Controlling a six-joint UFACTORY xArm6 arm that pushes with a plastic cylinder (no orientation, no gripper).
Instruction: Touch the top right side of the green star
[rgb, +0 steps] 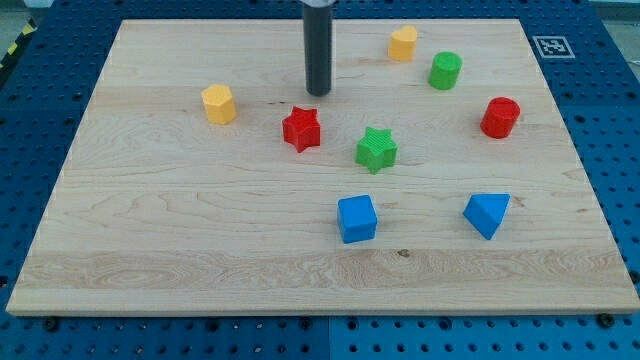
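My tip (318, 93) (bare rod, upper part cropped, holding nothing) stands just beyond the red star (301, 129), well left of the green star (376, 149).

Rod: straight, round in section, dark grey to near black, smooth matte surface with a faint lighter sheen along one side. A slightly wider dark collar caps it at 12 o'clock, cut off by the frame edge. My tip (318, 93), at the rod's 6 o'clock end, is blunt and flat, same dark colour, unmarked.
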